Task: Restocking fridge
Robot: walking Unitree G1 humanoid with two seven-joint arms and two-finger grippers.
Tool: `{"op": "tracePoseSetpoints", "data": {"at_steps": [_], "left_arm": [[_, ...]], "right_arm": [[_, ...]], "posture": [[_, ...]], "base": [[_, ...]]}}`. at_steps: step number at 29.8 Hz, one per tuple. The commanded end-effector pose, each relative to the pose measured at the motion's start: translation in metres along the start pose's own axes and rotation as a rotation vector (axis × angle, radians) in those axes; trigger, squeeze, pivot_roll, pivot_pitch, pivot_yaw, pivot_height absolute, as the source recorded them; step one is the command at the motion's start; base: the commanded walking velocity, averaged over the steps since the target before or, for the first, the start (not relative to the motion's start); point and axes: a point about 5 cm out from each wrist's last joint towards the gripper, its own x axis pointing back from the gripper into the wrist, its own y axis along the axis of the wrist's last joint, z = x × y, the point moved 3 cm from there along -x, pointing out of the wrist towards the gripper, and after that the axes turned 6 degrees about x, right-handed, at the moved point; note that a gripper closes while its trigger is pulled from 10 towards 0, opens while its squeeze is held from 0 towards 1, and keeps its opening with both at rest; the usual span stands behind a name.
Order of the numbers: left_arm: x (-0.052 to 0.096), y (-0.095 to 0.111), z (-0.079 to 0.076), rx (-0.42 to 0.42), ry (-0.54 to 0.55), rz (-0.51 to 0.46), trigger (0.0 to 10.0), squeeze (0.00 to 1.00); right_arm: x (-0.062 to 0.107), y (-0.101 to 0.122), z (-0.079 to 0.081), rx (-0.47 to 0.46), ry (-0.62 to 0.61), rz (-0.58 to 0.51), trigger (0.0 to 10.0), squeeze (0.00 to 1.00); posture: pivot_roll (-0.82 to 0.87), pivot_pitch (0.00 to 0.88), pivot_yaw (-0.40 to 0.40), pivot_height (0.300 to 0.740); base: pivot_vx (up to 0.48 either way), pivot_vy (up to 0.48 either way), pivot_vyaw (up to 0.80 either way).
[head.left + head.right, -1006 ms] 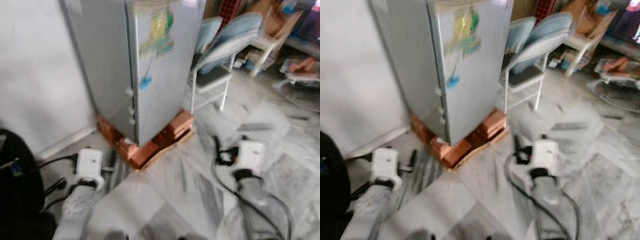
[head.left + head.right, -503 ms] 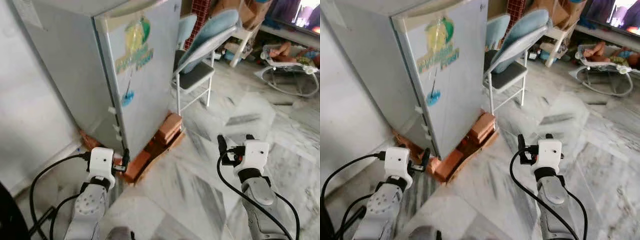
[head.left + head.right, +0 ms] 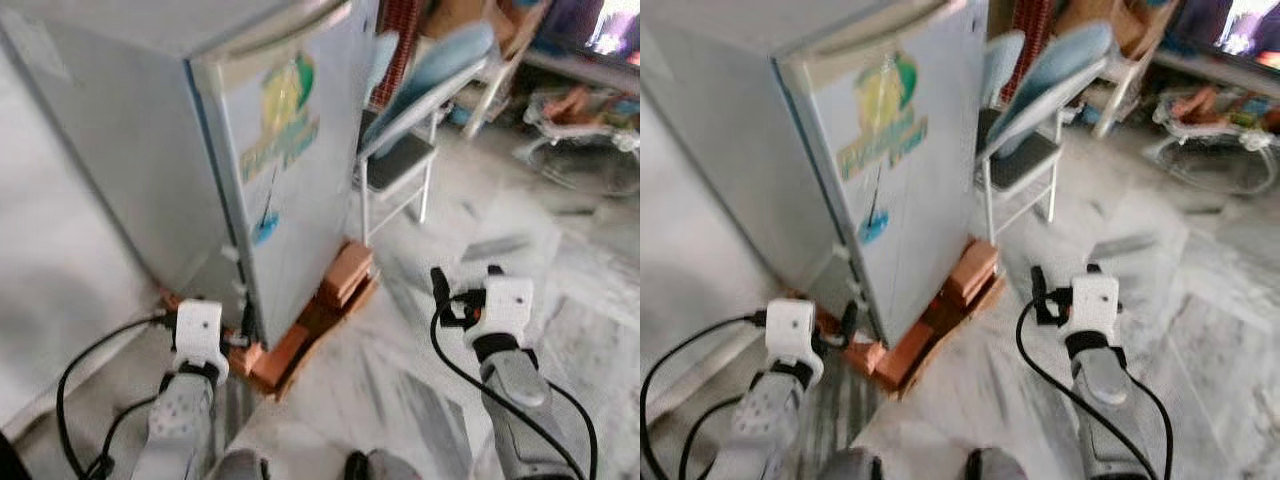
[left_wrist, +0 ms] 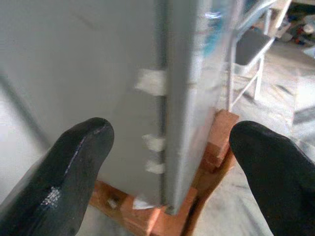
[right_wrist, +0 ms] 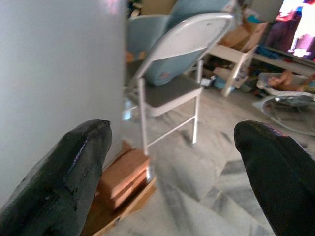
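A small grey fridge (image 3: 270, 170) with a green and yellow sticker on its shut door stands on red bricks (image 3: 342, 280) against the wall. My left gripper (image 3: 245, 332) is low at the door's near bottom corner, open. In the left wrist view the door's edge (image 4: 172, 123) runs between the spread fingers (image 4: 74, 162), not touching them. My right gripper (image 3: 463, 282) hangs open over the floor to the right of the fridge, holding nothing. Its wrist view looks past its fingers (image 5: 74, 172) at the chair.
A grey folding chair (image 3: 410, 120) with a blue cushion stands just right of the fridge. The white wall (image 3: 60, 260) is on the left. A baby bouncer (image 3: 590, 130) and clutter lie at the back right. The marble floor (image 3: 420, 380) lies between.
The whole picture has shifted and sharpened as the camera swung toward the fridge. My left gripper now sits closer to the fridge's bottom corner. The right gripper has also moved, at about the same height.
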Motion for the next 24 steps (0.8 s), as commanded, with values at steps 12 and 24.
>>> {"op": "tracePoseSetpoints", "data": {"at_steps": [12, 24], "left_arm": [[0.001, -0.002, -0.002, 0.008, -0.01, 0.018, 10.0, 0.0], [-0.001, -0.005, -0.01, 0.025, -0.073, 0.041, 10.0, 0.0]], "right_arm": [[0.0, -0.001, -0.004, 0.01, -0.008, 0.014, 10.0, 0.0], [-0.001, -0.003, -0.006, 0.018, -0.009, 0.029, 10.0, 0.0]], "posture": [[0.12, 0.112, -0.054, 0.74], [0.12, 0.118, -0.062, 0.74]], "base": [[0.0, 0.355, -0.51], [0.0, 0.237, -0.04]]}}
